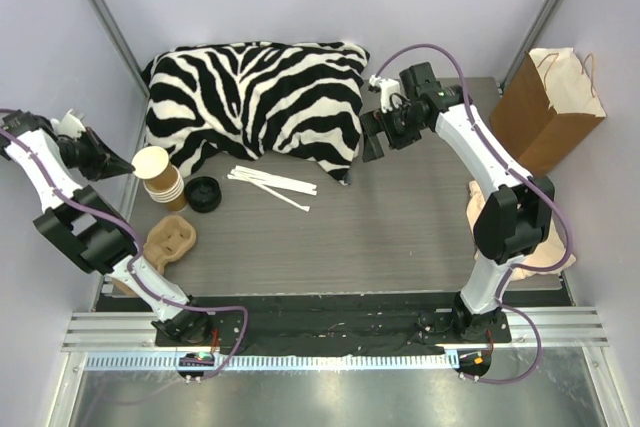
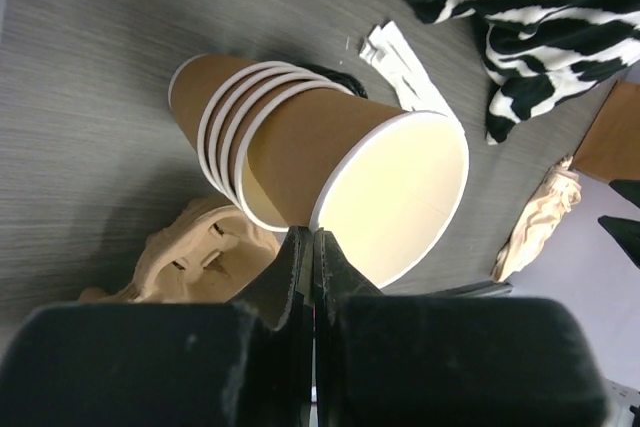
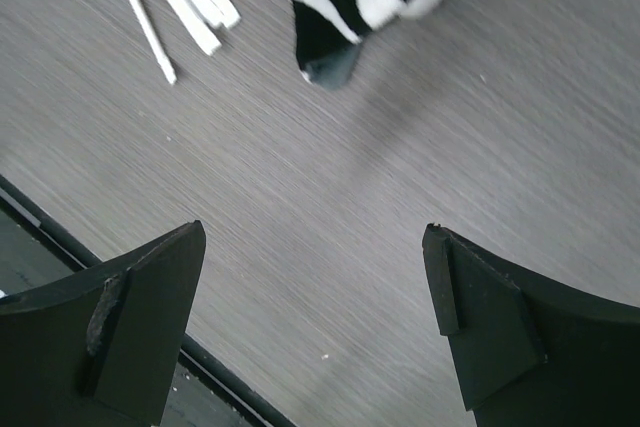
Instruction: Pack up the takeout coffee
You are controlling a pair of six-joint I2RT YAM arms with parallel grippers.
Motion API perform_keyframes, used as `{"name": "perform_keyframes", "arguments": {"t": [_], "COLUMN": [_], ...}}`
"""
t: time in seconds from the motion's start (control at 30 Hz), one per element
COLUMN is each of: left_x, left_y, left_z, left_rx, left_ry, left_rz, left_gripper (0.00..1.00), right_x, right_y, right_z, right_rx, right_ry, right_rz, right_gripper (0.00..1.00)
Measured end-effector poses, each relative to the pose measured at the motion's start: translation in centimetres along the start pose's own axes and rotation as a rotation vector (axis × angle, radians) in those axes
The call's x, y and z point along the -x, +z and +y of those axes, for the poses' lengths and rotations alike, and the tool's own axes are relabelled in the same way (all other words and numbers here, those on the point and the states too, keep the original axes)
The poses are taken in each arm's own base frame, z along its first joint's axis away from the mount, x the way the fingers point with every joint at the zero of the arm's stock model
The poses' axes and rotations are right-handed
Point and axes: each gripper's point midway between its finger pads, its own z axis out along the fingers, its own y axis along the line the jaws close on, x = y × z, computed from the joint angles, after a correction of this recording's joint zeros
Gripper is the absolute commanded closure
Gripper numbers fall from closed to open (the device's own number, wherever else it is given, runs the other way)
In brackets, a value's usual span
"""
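Outward from the left gripper (image 2: 312, 245): its fingers are drawn almost together and appear to pinch the rim wall of the top cup (image 2: 400, 192). That cup is drawn well up from the stack of cups (image 2: 215, 112), mouth toward the wrist camera and long axis running away from the fingers toward the table (image 1: 400, 237). Whether the top cup is clear of the one below cannot be told. No finished takeout coffee, that is, a cup wearing its lid, appears in any view; its parts lie separate. The black lid (image 1: 203, 192) lies flat on the table, just beside the stack on the side toward the centre. A pulp cup carrier (image 1: 170, 241) lies near, toward the arm bases. The right gripper (image 3: 312, 237) hangs with jaws spread wide over bare table, holding nothing, near a corner of the zebra cushion (image 1: 255, 97) and the white stir sticks (image 1: 270, 184). The paper bag (image 1: 548, 107) stands at the far right edge, well apart from the cups. Judgement: the coming move turns on cup and lid, both on the left arm's side. The left arm is the nearer, and the lid lies inward of the held cup.
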Motion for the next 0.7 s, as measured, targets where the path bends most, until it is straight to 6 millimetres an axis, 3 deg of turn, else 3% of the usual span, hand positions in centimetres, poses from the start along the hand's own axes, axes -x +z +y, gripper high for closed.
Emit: {"name": "perform_keyframes", "arguments": {"t": [0.13,0.3,0.43,0.53,0.6,0.67,0.7], "left_x": [1.9,4.5,4.9,5.4,5.1,3.1,1.2], "left_y": [-1.7,-4.4,-6.0,-6.7,-6.1,-4.1,-2.5], "left_z": [-1.3,-3.4,-5.3,-7.7,-10.3,-14.1,-16.4], "left_rx": [0.007,0.009,-0.012,-0.047,-0.073,-0.118,-0.149], "left_ry": [0.046,0.129,0.179,0.272,0.375,0.497,0.565], "left_rz": [-0.067,-0.183,-0.235,-0.269,-0.267,-0.214,-0.166], "left_gripper": [1.0,1.0,1.0,1.0,1.0,1.0,1.0], "right_x": [1.9,2.2,2.3,2.3,2.3,2.1,1.9], "right_y": [-0.1,-0.3,-0.3,-0.3,-0.5,-0.7,-1.0], "right_z": [1.3,2.0,2.1,2.2,2.3,2.3,2.4], "right_rx": [0.038,0.066,0.074,0.076,0.076,0.072,0.068], "right_ry": [-0.027,-0.023,-0.019,-0.016,-0.017,-0.019,-0.02], "right_rz": [-0.045,-0.056,-0.057,-0.059,-0.061,-0.066,-0.066], "right_gripper": [0.0,0.0,0.0,0.0,0.0,0.0,0.0]}}
